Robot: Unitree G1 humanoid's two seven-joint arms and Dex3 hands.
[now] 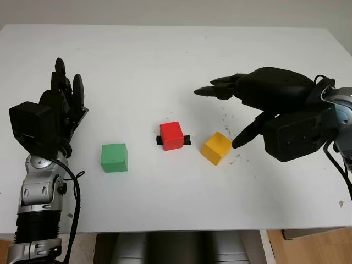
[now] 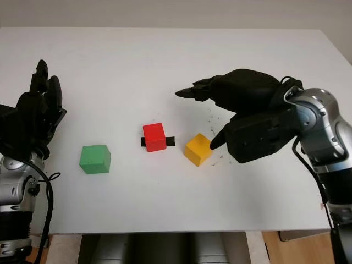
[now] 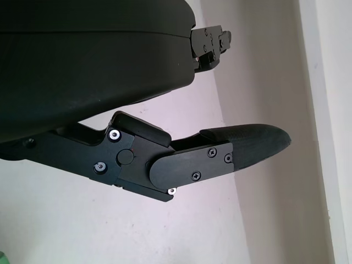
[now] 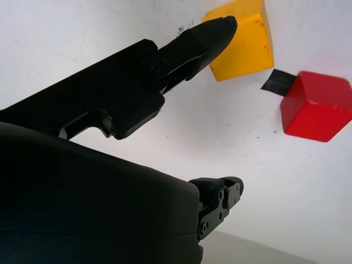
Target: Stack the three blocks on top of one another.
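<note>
Blocks all sitting separate on the white table (image 1: 165,66), nothing stacked yet.
Right hand (image 1: 242,113) hangs wide beside yellow block (image 1: 216,148), holding nothing; red block (image 1: 171,135), green block (image 1: 114,158) untouched, left hand (image 1: 63,102) empty too.

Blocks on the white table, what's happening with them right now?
Nothing is stacked yet. The green block, red block and yellow block sit apart on the table. The right hand, open, hovers by the yellow block, one fingertip near it. The left hand is open at the table's left.
</note>
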